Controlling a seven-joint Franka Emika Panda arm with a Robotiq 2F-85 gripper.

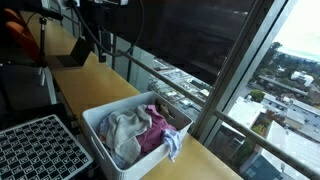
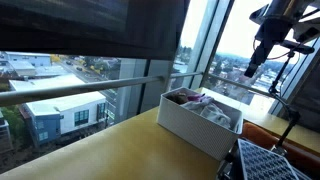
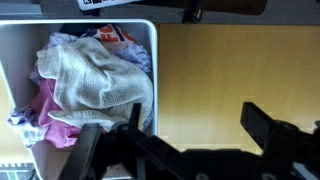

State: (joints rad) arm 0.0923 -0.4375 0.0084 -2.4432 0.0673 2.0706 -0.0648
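Observation:
A white bin (image 3: 152, 60) stands on the wooden counter (image 3: 230, 70), filled with crumpled laundry: a cream towel (image 3: 95, 80) on top, pink cloth (image 3: 50, 110) under it. Both exterior views show the bin (image 1: 100, 112) (image 2: 190, 125) near the window. My gripper (image 3: 198, 120) hangs high above the counter, to the right of the bin in the wrist view. Its black fingers (image 3: 262, 122) stand wide apart, open, with only bare wood between them. In an exterior view the gripper (image 2: 260, 55) is seen well above the bin and touches nothing.
A black-and-white checkered board (image 1: 40, 150) (image 2: 272, 162) lies beside the bin. A metal window rail (image 2: 90, 88) and glass run along the counter's far edge. A dark flat object (image 1: 70, 60) sits farther back on the counter.

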